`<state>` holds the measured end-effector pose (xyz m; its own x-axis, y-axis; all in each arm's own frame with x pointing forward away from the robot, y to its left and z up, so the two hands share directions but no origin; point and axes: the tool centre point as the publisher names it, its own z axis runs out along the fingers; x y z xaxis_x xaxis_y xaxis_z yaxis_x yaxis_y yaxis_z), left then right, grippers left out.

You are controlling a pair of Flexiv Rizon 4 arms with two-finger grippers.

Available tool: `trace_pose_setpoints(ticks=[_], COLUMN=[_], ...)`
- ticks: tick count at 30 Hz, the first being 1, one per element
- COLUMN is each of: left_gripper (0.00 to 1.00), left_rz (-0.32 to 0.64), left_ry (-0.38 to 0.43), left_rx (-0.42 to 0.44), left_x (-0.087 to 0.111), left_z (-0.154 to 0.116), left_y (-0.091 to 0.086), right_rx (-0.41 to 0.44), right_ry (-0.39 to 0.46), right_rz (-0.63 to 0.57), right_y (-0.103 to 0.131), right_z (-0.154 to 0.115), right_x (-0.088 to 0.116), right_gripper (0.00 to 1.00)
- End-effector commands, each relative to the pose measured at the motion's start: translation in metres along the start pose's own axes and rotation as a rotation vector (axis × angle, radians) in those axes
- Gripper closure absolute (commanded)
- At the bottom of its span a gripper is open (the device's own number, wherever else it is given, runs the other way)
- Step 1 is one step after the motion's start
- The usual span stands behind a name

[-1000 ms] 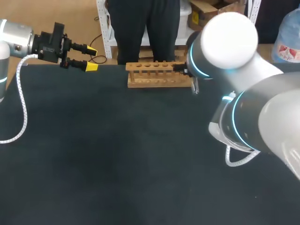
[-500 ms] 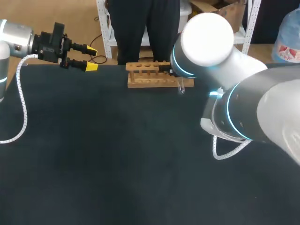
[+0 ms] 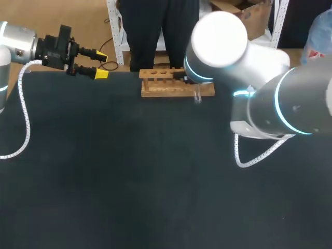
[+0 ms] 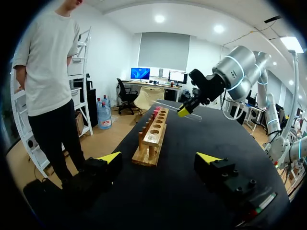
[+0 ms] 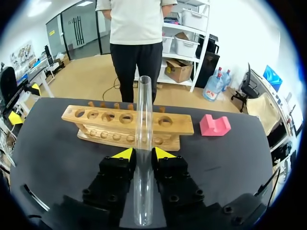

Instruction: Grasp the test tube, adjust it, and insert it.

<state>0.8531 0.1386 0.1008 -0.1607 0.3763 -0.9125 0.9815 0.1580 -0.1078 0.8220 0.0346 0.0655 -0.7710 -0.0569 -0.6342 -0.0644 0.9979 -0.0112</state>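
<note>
A clear glass test tube (image 5: 144,143) lies between the yellow-tipped fingers of my right gripper (image 5: 143,153), which is shut on it. The tube points ahead over the wooden rack (image 5: 110,120) with its row of holes. In the head view my right arm covers the rack's (image 3: 158,83) right end, and only a bit of the tube (image 3: 197,96) shows below it. My left gripper (image 3: 98,65) hovers open at the table's far left, holding nothing. In its wrist view the rack (image 4: 153,136) stands ahead, with the right gripper (image 4: 184,111) holding the tube (image 4: 168,103) level above the far end.
A pink block (image 5: 214,125) sits on the dark table (image 3: 129,171) just right of the rack. A person stands behind the table's far edge, not touching it. White coiled cables hang from both arms.
My right arm has swung left along the far edge, carrying the tube from past the rack's right end to over the rack. The left arm has stayed put.
</note>
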Motion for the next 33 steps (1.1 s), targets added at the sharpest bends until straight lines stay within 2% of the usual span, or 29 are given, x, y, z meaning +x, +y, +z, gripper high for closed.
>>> trace_pose_setpoints(ticks=[1,33], left_gripper=[0.00,0.00], left_rz=[0.002,0.002], left_ry=[-0.001,-0.001], left_rx=[-0.008,-0.008], left_x=[0.000,0.000], left_z=[0.000,0.000], left_y=[-0.003,-0.003], right_rx=[0.005,0.009], right_ry=[0.029,0.104], right_rz=[0.001,-0.004], right_y=[0.003,0.006], right_z=[0.005,0.026], right_x=[-0.002,0.011], right_gripper=[1.00,1.00])
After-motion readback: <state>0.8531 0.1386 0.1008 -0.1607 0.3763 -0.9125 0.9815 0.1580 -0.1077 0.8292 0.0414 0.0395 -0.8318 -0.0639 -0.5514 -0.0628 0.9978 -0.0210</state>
